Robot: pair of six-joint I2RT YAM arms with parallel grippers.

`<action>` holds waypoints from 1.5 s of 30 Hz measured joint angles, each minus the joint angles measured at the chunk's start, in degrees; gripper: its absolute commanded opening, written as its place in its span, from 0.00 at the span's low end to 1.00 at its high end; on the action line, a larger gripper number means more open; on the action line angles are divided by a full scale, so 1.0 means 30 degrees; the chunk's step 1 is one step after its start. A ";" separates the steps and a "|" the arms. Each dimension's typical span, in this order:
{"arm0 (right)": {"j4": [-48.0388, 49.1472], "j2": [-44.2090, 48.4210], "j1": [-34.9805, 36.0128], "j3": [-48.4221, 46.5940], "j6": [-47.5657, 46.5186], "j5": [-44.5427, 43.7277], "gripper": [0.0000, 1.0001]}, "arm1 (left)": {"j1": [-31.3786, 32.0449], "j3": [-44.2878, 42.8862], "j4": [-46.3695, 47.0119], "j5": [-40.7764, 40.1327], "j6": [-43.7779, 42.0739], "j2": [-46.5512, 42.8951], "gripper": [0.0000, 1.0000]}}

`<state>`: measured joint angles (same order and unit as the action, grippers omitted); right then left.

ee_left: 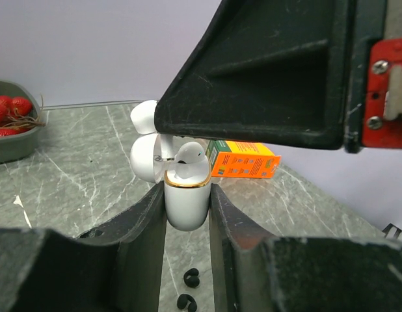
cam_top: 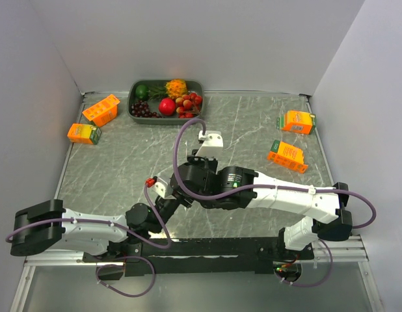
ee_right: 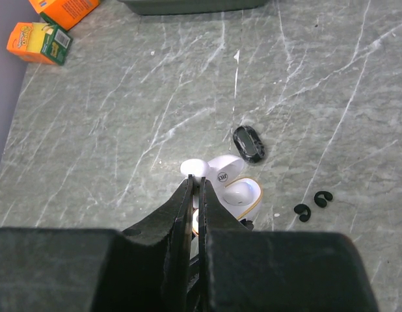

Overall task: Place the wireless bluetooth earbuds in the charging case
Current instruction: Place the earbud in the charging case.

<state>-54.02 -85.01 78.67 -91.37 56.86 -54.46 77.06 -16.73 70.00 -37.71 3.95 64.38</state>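
The white charging case [ee_left: 186, 207] with a gold rim is clamped upright between my left gripper's [ee_left: 186, 195] fingers, its lid [ee_left: 147, 161] hinged open. One white earbud [ee_right: 239, 193] sits in a case pocket. My right gripper [ee_right: 196, 182] hangs just over the open case [ee_right: 250, 207], shut on a second white earbud [ee_right: 194, 169] that sticks out past its tips, next to the lid. That earbud [ee_left: 144, 116] shows above the lid in the left wrist view. Two tiny black curled pieces [ee_right: 311, 205] lie on the table beside the case. In the top view both wrists meet near the table's front centre and hide the case.
A black oval piece [ee_right: 248, 143] lies just beyond the case. A grey fruit tray [cam_top: 132, 97] stands at the back. Two orange cartons [cam_top: 93, 120] sit at the back left and two more [cam_top: 292, 138] at the right. The right arm's cable [cam_top: 181, 140] loops above the wrists.
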 measured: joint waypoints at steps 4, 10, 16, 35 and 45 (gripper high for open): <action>0.0182 0.0000 0.0044 0.0029 -0.0124 -0.0117 0.00 | 0.0000 0.0000 -0.0270 0.0029 0.0146 -0.0284 0.01; 0.1275 0.0131 0.0087 0.1290 -0.0678 -0.0969 0.00 | -0.0138 -0.0066 -0.1989 0.0058 0.1042 -0.0933 0.01; 0.3045 0.0670 0.0109 0.2521 -0.2222 -0.1931 0.00 | -0.0627 -0.1217 -0.5013 0.0284 0.2594 -0.1574 0.01; 0.5508 0.1778 0.0146 0.4014 -0.3963 -0.1617 0.00 | -0.1282 -0.1523 -0.6608 0.1078 0.4218 -0.2178 0.01; 0.6040 0.1800 0.0233 0.4051 -0.4328 -0.1188 0.00 | -0.1392 -0.1523 -0.6659 0.1137 0.4452 -0.2280 0.01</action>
<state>-35.90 -79.61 79.37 -79.22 43.88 -58.02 72.88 -21.30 50.02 -34.30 17.30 57.54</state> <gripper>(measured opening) 0.106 0.329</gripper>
